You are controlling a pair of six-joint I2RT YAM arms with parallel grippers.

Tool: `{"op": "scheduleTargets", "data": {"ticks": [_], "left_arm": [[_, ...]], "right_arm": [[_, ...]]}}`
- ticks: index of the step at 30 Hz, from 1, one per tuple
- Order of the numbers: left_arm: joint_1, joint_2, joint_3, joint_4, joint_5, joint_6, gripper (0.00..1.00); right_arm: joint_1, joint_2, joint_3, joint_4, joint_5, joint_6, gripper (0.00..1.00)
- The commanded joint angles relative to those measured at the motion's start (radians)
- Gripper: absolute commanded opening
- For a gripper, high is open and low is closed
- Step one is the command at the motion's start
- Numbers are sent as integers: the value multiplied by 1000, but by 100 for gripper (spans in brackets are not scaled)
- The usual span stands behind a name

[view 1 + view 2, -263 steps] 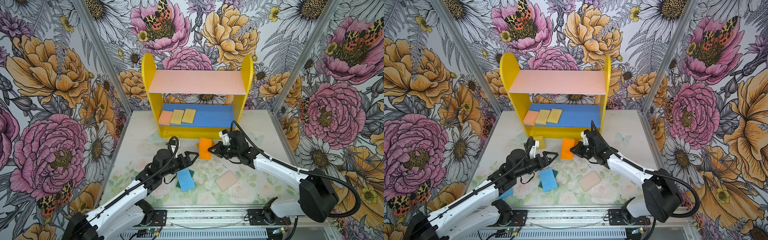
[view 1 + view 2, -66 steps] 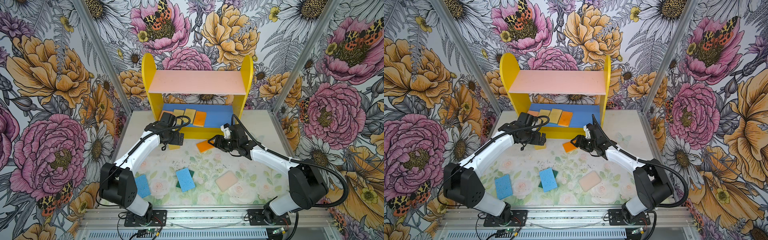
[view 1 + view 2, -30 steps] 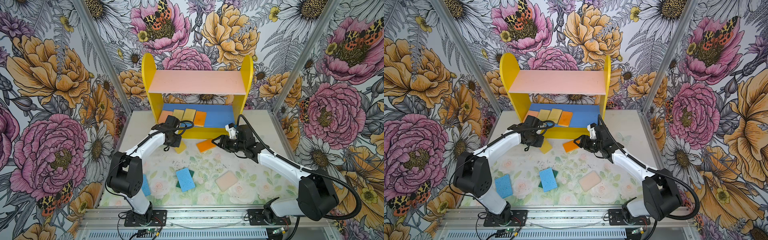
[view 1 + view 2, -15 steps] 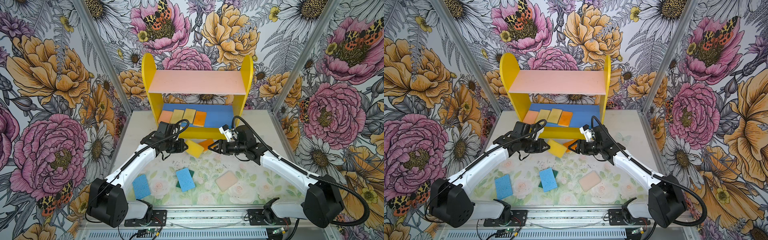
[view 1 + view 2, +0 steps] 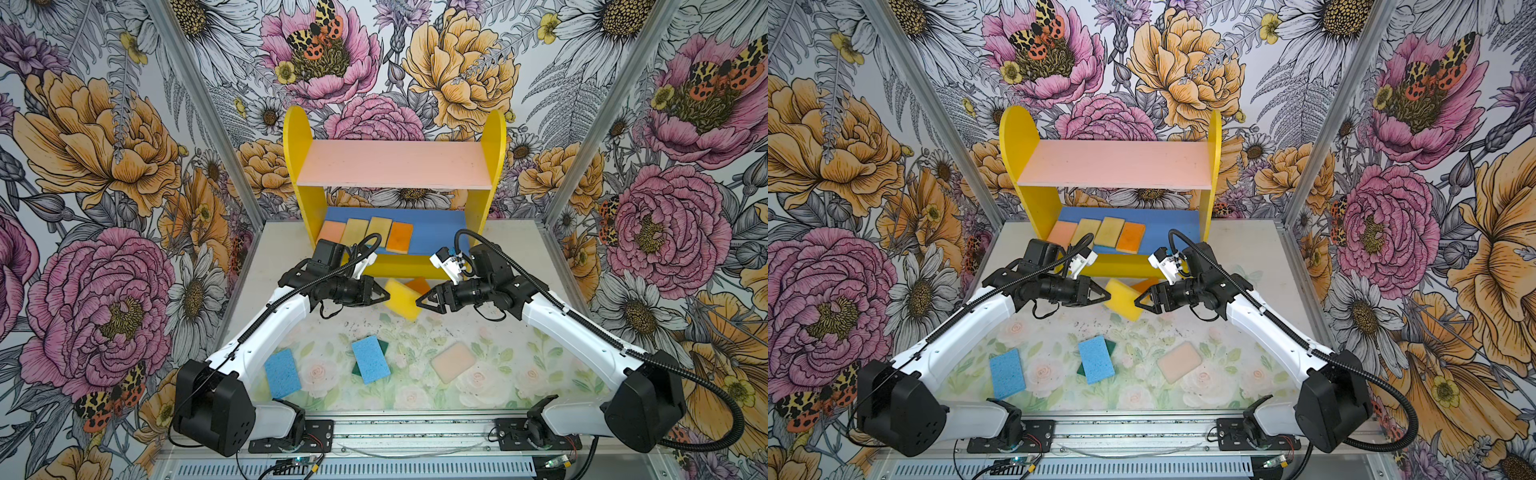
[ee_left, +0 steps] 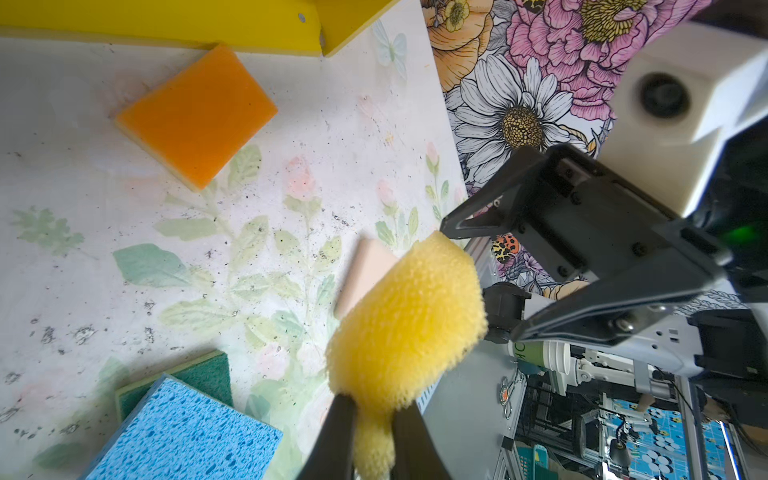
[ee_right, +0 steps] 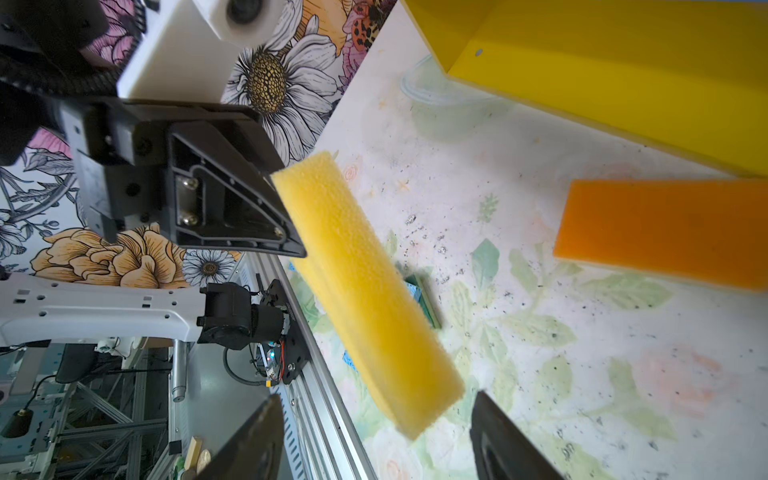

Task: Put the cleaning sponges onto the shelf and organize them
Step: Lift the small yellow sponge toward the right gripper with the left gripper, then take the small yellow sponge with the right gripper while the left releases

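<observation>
Centre frame in both top views, just below the shelf [image 5: 299, 166], the left gripper [image 5: 386, 296] is clamping a yellow sponge [image 5: 400, 298] by one end, tilted above the table [image 5: 519, 332]. The right gripper [image 5: 420, 302] is facing it, jaws standing apart (around its free end). Four sponges [image 5: 368, 233] are lying on the blue board [image 5: 436, 237].

The shelf [image 5: 496, 158] has yellow sides, a pink top board and a blue lower one. The yellow sponge [image 5: 399, 297] is bright, and two blue sponges [image 5: 282, 372] are speckled. The mat [image 5: 415, 399] is pale, with faint green leaves and pink roses. All round, the walls [image 5: 104, 145] bloom pink and orange.
</observation>
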Motion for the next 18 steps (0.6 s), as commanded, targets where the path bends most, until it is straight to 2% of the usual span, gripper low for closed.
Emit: {"op": "scheduleTargets", "data": {"ticks": [1, 5, 12, 14, 18], "left_arm": [[-6, 17, 27, -4, 72, 35, 10], [-17, 32, 30, -3, 73, 38, 9], [-30, 63, 40, -10, 65, 49, 9], [-31, 69, 45, -10, 63, 49, 9], [-30, 77, 55, -17, 48, 46, 11]], "right_arm": [[10, 18, 43, -62, 38, -81, 69], [22, 25, 43, -60, 38, -87, 64], [39, 28, 40, -59, 32, -93, 43], [41, 31, 38, -59, 31, -93, 35], [41, 18, 29, -57, 56, -79, 11]]}}
